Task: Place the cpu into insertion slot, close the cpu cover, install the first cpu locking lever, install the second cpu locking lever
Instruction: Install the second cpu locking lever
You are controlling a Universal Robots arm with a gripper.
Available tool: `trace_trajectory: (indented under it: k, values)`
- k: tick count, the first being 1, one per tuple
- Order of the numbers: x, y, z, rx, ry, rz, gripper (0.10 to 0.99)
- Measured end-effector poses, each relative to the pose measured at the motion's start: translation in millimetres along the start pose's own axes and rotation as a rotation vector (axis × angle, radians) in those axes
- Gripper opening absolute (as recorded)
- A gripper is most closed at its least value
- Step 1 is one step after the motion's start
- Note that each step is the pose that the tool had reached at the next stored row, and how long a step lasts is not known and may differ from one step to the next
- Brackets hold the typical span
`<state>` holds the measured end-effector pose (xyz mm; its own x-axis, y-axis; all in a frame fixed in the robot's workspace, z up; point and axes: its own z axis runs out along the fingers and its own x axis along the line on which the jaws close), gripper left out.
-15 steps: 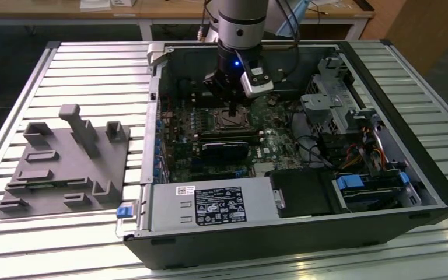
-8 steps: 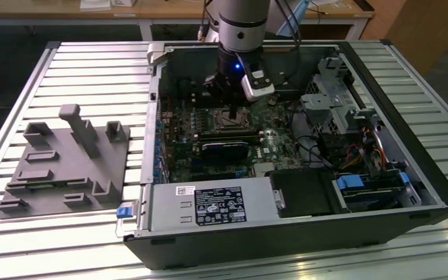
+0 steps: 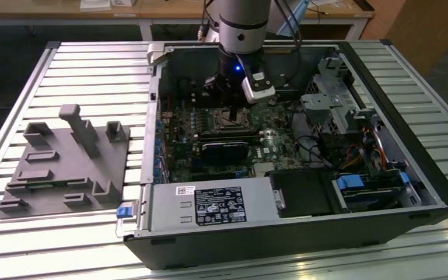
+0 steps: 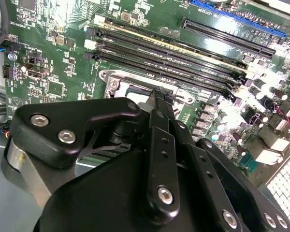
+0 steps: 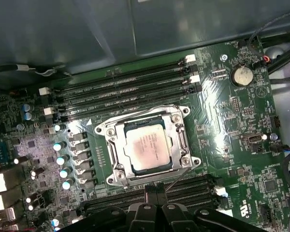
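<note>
The cpu, a pale silvery square, lies flat in the insertion slot on the green board. The cpu cover, a silvery frame, lies down around the chip. A thin wire lever slants up from one socket corner towards my gripper, whose dark fingers stand close together just off the socket's edge with nothing between them. In the second wrist view the gripper hovers over the slot's metal rim. In the exterior view the arm reaches down into the case above the insertion slot.
Long black memory slots flank the socket on both sides. A grey power supply box fills the case's front. A drive cage and cables stand at the exterior view's right. A grey fixture block rests outside the case at its left.
</note>
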<state>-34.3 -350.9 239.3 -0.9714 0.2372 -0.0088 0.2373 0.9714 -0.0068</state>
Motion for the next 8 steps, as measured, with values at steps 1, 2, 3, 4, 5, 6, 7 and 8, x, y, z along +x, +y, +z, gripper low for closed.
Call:
trace_trajectory:
  k: [1,2,3,4,5,6,7,8]
  values:
    - [0.0,-0.1,0.0,0.0,0.0001,0.0,0.106]
    - [0.1,-0.4,0.0,0.0,0.0001,0.0,0.106]
    - [0.2,-1.0,0.0,0.0,0.0001,0.0,0.106]
    - [0.3,-1.9,0.1,0.0,0.0,0.0,0.106]
    - [0.5,-2.8,0.2,0.0,0.0001,0.0,0.106]
    - [0.5,-3.8,0.4,0.0,0.0,0.0,0.106]
    - [0.6,-4.7,0.6,0.0,0.0,0.0,0.106]
    - [0.8,-5.6,0.9,0.0,0.0,0.0,0.106]
